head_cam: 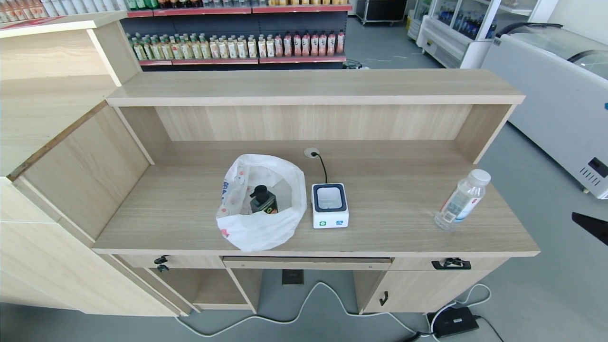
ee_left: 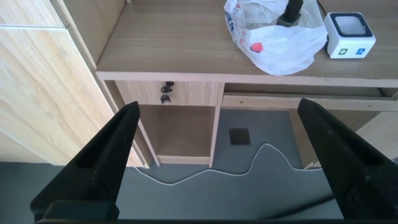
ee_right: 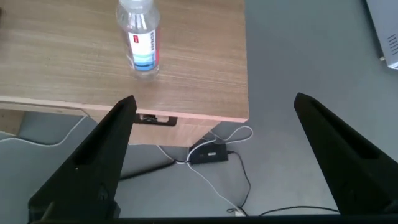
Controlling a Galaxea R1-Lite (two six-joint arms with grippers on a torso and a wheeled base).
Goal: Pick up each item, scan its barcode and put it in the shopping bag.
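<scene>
The robot's left gripper (ee_left: 219, 104) has its fingers spread wide with nothing between them. It hangs below the front edge of the counter (ee_left: 174, 50), on the side where the shopping bag (ee_left: 277, 34) sits. The right gripper (ee_right: 214, 98) is the same: fingers wide apart, holding nothing, low off the counter's right front corner with the water bottle (ee_right: 142, 38) just ahead of it. That looks like a ready pose for each arm, open because a pick comes next, and the right one is the closer arm for that bottle.

The water bottle stands upright near the right end of the counter, well apart from everything else, so there's room to close fingers around it. The scanner (head_cam: 329, 205) sits mid-counter with its window facing up, so a barcode has to be held over it label-down. Its cable (head_cam: 322, 166) runs back to a hole in the desktop. The bag is just beside the scanner on the left, mouth open and slumped wide, probably so an item can drop straight in after the scan.

- grippers: two, both empty
- water bottles on the counter: one
- dark pump bottle (head_cam: 262, 199): one, standing inside the bag, so that one seems done
- scanners: one
- bags: one
</scene>
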